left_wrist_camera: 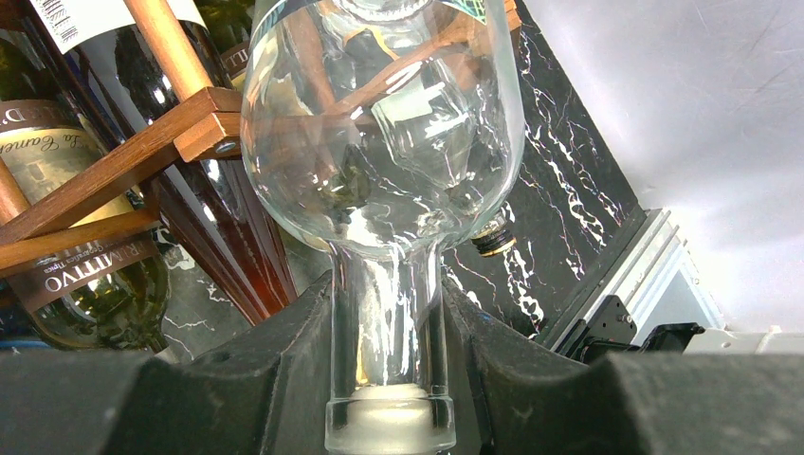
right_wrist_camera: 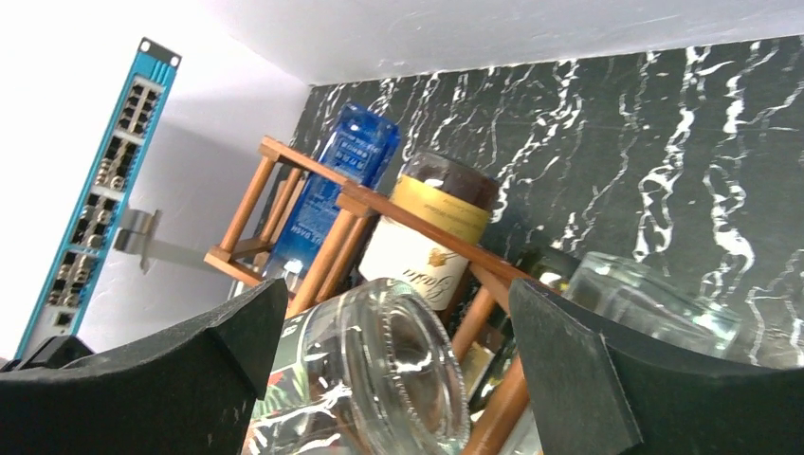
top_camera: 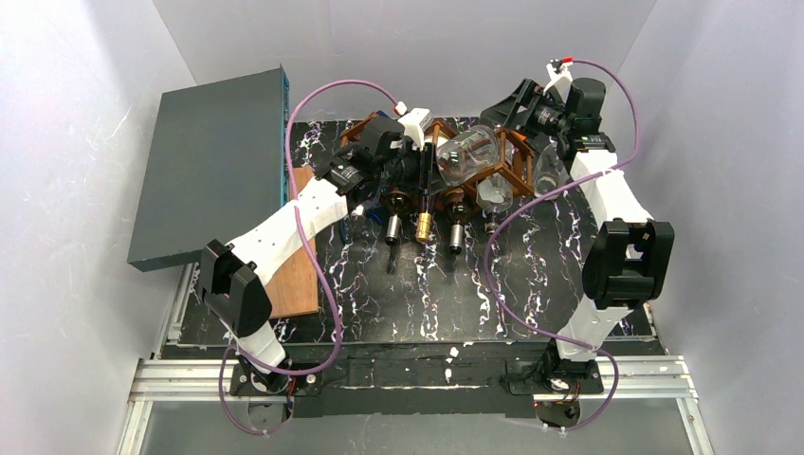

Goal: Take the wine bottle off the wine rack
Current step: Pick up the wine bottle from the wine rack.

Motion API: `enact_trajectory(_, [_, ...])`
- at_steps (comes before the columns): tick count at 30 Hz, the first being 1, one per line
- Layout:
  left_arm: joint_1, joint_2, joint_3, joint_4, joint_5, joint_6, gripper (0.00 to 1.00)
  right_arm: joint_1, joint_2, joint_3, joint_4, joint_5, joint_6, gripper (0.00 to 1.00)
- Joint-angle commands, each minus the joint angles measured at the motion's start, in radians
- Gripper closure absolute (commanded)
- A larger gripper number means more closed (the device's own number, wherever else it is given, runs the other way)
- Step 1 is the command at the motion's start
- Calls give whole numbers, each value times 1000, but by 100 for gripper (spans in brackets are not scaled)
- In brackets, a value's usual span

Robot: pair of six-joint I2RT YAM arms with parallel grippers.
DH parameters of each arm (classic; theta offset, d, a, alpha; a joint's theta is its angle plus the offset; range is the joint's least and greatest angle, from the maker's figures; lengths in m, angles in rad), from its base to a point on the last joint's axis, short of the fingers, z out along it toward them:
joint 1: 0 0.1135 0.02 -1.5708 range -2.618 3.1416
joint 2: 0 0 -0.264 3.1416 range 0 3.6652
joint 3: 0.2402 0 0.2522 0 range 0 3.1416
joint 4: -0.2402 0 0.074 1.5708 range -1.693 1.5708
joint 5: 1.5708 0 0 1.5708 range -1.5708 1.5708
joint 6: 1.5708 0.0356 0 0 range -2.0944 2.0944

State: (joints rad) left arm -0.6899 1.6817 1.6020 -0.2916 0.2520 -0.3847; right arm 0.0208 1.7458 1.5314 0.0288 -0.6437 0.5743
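The brown wooden wine rack (top_camera: 517,152) stands at the back of the black marbled table, with several bottles in its cells. A clear glass wine bottle (top_camera: 466,154) lies on its top row. My left gripper (left_wrist_camera: 389,355) is shut on the clear bottle's neck (left_wrist_camera: 387,322), with the black fingers (left_wrist_camera: 284,351) pressed on both sides. My right gripper (right_wrist_camera: 398,332) is open behind the rack, with its fingers on either side of the clear bottle's base (right_wrist_camera: 403,374) and apart from it. The rack's slats (right_wrist_camera: 327,251) show in the right wrist view.
A grey flat box (top_camera: 213,166) leans at the back left, with a brown board (top_camera: 294,275) below it. Dark bottles' necks (top_camera: 424,226) stick out of the rack's front. A blue bottle (right_wrist_camera: 332,190), a labelled dark bottle (right_wrist_camera: 427,237) and another clear bottle (right_wrist_camera: 654,303) lie in the rack.
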Motion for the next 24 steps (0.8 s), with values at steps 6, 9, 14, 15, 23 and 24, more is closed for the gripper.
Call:
enact_trajectory(6, [5, 8, 49, 85, 35, 33, 100, 39, -62, -37, 33, -83, 47, 8])
enact_trajectory(9, [5, 7, 52, 90, 27, 33, 100, 43, -82, -53, 12, -96, 45, 10])
enact_trajectory(14, [4, 23, 97, 100, 15, 29, 100, 49, -107, -33, 4, -140, 71, 22])
enact_trajectory(15, [4, 29, 112, 96, 15, 28, 100, 51, -108, -22, 4, -148, 76, 25])
enact_trajectory(23, [5, 57, 196, 53, 26, 35, 100, 67, -114, 31, -2, -184, 104, 38])
enact_trajectory(24, [4, 54, 199, 48, 27, 37, 100, 69, -118, 28, 3, -189, 107, 39])
